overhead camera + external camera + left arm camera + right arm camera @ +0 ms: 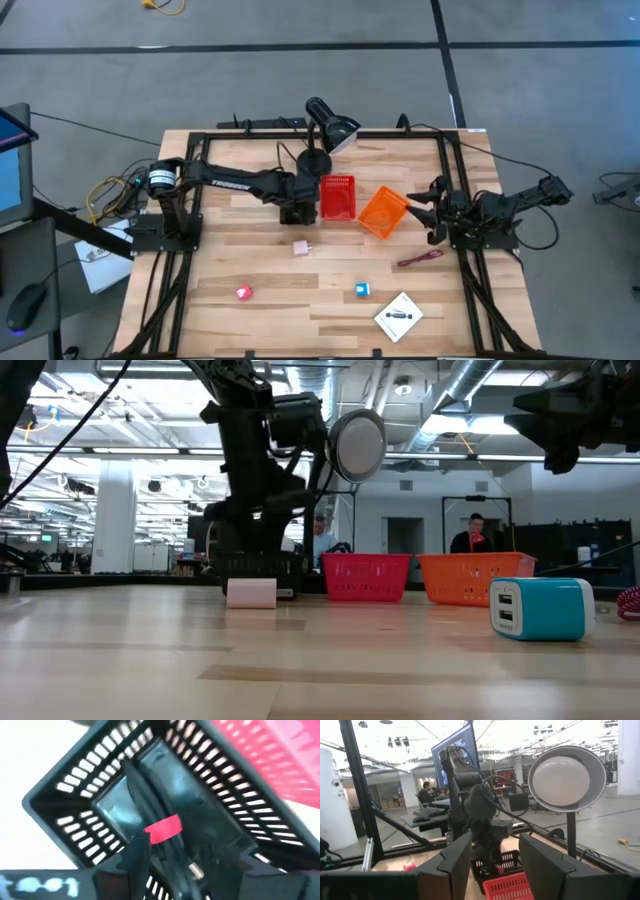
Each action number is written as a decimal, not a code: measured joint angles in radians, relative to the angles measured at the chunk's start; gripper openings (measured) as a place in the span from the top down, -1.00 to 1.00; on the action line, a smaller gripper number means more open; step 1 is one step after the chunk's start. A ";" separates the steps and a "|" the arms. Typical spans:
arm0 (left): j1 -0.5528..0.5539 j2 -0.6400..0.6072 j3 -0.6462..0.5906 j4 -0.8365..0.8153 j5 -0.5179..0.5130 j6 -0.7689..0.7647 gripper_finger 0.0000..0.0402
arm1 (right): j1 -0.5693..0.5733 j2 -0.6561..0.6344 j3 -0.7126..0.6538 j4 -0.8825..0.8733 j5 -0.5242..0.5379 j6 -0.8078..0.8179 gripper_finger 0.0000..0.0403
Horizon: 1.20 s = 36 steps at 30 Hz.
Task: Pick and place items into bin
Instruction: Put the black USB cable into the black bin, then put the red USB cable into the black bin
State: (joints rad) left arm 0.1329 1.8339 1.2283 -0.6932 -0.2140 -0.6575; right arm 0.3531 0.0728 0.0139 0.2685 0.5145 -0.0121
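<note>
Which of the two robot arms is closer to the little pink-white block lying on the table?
The left. Its gripper hangs over the black bin, just behind the pink-white block. The right gripper sits far across the table, past the orange bin.

Below the left gripper (pixel 192 870), a glossy black plastic lattice bin (pixel 100 795); the table (pixel 300 300) is pale, matt wood planks.

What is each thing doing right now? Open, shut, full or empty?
left gripper: open, over the black bin.
right gripper: open, empty.
black bin: holds a bundled black cable.
red bin: upright, looks empty.
orange bin: upright, looks empty.
blue cube: on the table, not binned.
</note>
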 joint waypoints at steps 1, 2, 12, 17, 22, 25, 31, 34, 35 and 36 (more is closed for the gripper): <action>0.000 0.000 0.010 0.001 0.003 0.021 0.22 | 0.000 0.002 0.000 0.001 -0.007 -0.011 0.21; 0.000 0.000 0.021 0.001 0.010 0.039 0.21 | 0.000 0.006 0.000 0.002 -0.017 -0.021 0.21; -0.003 -0.001 0.250 -0.211 -0.070 0.212 0.25 | 0.007 0.124 0.075 0.022 -0.188 -0.015 0.21; -0.009 -0.001 0.410 -0.438 -0.205 0.255 0.25 | 0.040 0.329 0.232 -0.036 -0.154 -0.039 0.21; -0.059 -0.001 0.587 -0.677 -0.395 0.251 0.25 | 0.050 0.537 0.546 -0.459 -0.153 0.075 0.21; -0.106 -0.001 0.688 -0.807 -0.574 0.242 0.25 | 0.068 0.666 0.725 -0.814 -0.196 0.268 0.21; -0.185 -0.036 0.802 -0.880 -0.832 0.222 0.25 | 0.124 0.860 0.892 -1.192 -0.328 0.561 0.21; -0.207 -0.080 0.811 -0.880 -0.849 0.203 0.25 | 0.164 0.937 0.892 -1.246 -0.335 0.636 0.21; -0.213 -0.092 0.811 -0.879 -0.848 0.196 0.25 | 0.178 0.966 0.892 -1.261 -0.334 0.646 0.21; -0.218 -0.102 0.811 -0.878 -0.849 0.194 0.25 | 0.190 0.998 0.892 -1.271 -0.334 0.650 0.21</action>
State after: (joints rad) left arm -0.0848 1.7323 2.0392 -1.5715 -1.0626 -0.4633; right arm 0.5429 1.0706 0.9062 -1.0030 0.1810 0.6376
